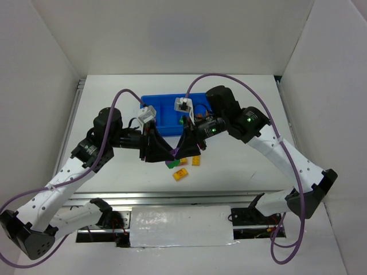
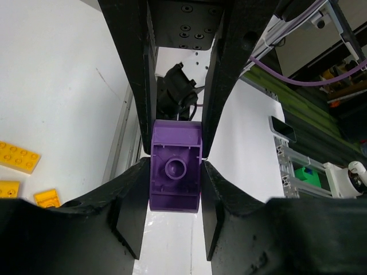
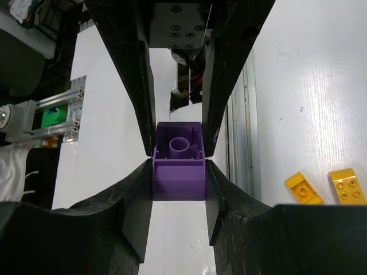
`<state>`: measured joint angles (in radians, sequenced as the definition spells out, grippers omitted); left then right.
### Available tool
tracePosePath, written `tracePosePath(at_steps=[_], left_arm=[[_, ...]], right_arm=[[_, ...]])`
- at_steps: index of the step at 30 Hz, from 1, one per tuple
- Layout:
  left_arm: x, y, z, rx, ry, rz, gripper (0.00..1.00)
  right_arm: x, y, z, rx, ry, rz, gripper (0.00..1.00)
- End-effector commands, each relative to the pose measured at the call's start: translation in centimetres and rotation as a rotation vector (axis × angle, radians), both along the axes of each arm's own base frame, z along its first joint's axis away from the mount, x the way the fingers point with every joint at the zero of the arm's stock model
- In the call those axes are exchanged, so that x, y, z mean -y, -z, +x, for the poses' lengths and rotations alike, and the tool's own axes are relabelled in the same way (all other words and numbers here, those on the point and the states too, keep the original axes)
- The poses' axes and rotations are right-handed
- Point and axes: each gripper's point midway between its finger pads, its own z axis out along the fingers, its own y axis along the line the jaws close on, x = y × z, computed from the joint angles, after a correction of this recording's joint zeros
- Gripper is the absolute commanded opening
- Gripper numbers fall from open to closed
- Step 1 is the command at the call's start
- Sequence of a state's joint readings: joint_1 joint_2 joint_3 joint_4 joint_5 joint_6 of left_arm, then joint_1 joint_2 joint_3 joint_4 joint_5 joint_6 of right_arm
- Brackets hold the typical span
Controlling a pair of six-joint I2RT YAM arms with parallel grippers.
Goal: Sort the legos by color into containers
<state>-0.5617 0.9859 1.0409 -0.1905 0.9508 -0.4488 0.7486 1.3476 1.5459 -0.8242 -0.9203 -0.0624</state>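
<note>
Left gripper (image 2: 176, 172) fingers are clamping on the purple lego (image 2: 175, 195). Right gripper (image 3: 179, 172) is pinching the same piece from the opposite end, held above the table (image 1: 229, 177). Cannot tell whether it is 1 brick or 2 stacked. Risk: hard glossy plastic is riding on flat pads, so an opposing pull could pop it loose or clash fingertips. Its hollow underside is showing 1 round tube. 3 yellow legos (image 2: 20, 156), 2 with studs showing and 1 with its hollow underside showing, are lying beyond, with the blue tray (image 1: 163, 103) farther back.
</note>
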Motion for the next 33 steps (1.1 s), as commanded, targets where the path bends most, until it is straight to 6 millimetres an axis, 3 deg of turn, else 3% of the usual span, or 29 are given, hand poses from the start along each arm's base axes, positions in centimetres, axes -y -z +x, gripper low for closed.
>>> tracePosePath(at_steps=[1,5,8,11,14,15,17,18,20,21,22,23,24,26,27,29,30,31,33], left_arm=[[0.2,-0.7,-0.2,0.046,0.026,-0.029,0.49],[0.2,-0.8,-0.5,0.047,0.041,-0.034,0.63],[0.1,-0.8,-0.5,0.047,0.038,-0.033,0.63],[0.1,-0.9,-0.7,0.053,0.044,-0.038,0.55],[0.0,-1.0,-0.7,0.065,0.041,-0.038,0.35],[-0.1,-1.0,-0.6,0.069,0.029,-0.037,0.2],[-0.1,-1.2,-0.4,0.077,0.01,-0.036,0.0],[-0.2,-1.2,-0.3,0.078,0.003,-0.036,0.0],[-0.3,-1.5,-0.3,0.09,-0.009,-0.045,0.0],[-0.3,-1.6,-0.2,0.09,-0.017,-0.046,0.0],[-0.3,-1.6,-0.1,0.095,-0.028,-0.048,0.0],[-0.3,-1.7,0.1,0.089,-0.043,-0.049,0.0],[-0.3,-1.7,0.6,0.087,-0.072,-0.05,0.0],[-0.2,-2.0,1.2,0.076,-0.108,-0.057,0.0],[-0.1,-2.1,1.8,0.068,-0.138,-0.059,0.0],[-0.1,-2.7,3.5,0.047,-0.228,-0.072,0.0],[0.0,-3.1,4.0,0.043,-0.254,-0.085,0.0],[0.0,-3.2,4.3,0.036,-0.276,-0.099,0.0],[0.0,-4.5,5.0,0.042,-0.329,-0.171,0.0]], right_arm=[[0.0,-1.7,-0.5,0.049,-0.016,0.039,0.0],[-0.1,-2.5,-0.1,0.067,0.019,0.064,0.0],[-0.4,-2.7,0.4,0.074,0.038,0.068,0.0],[-0.5,-2.8,0.6,0.075,0.04,0.071,0.0],[-0.5,-2.8,0.4,0.07,0.028,0.076,0.0],[-0.6,-3.0,0.2,0.071,0.021,0.084,0.0],[-0.6,-2.9,0.1,0.068,0.013,0.085,0.02],[-0.5,-3.0,-0.1,0.068,0.005,0.091,0.04],[-0.6,-2.8,0.0,0.072,0.004,0.092,0.15],[-0.5,-2.7,0.1,0.077,0.009,0.094,0.26],[-0.6,-2.2,0.3,0.072,0.024,0.084,0.63],[-0.3,-2.4,0.6,0.087,0.05,0.091,0.71],[-0.2,-1.7,2.3,0.12,0.122,0.087,0.99],[0.4,-2.1,3.8,0.088,0.233,0.107,1.0],[0.9,-3.9,4.5,0.128,0.282,0.177,1.0],[2.5,-3.5,7.1,0.055,0.455,0.208,1.0],[3.2,-6.0,7.3,0.106,0.494,0.308,1.0],[3.4,-4.6,7.4,0.026,0.535,0.318,1.0],[3.5,-5.3,7.2,0.03,0.552,0.414,0.99]])
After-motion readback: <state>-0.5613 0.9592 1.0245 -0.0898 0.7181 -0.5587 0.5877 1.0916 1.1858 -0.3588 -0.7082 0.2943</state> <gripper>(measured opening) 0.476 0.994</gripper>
